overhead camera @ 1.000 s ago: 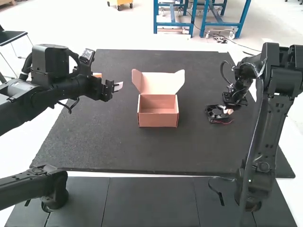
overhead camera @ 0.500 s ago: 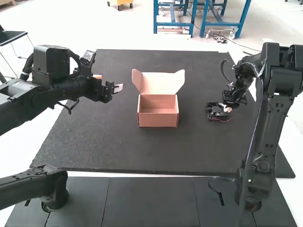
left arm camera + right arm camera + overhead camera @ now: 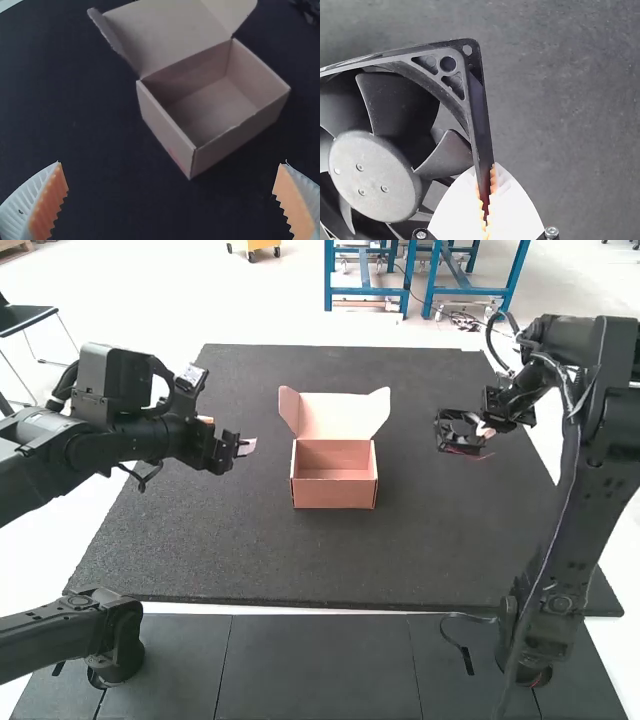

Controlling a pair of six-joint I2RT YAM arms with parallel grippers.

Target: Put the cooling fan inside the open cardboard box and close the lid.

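Observation:
The open cardboard box (image 3: 334,472) stands mid-mat, its lid (image 3: 335,411) upright at the back; in the left wrist view the box (image 3: 215,115) is empty inside. The black cooling fan (image 3: 458,430) hangs in the air to the right of the box, above the mat. My right gripper (image 3: 482,426) is shut on its frame edge; the right wrist view shows the fan (image 3: 400,145) pinched at one side of the frame by the right gripper (image 3: 486,200). My left gripper (image 3: 238,443) hovers open to the left of the box, with white ribbed fingers (image 3: 42,197) spread wide.
A black mat (image 3: 200,530) covers the table, with white table edge around it. The fan's thin wires (image 3: 478,454) dangle below it. The right arm's column (image 3: 560,540) rises at the mat's right edge.
The right gripper has lifted the fan off the mat and raised it up and back. The left gripper has dropped slightly lower.

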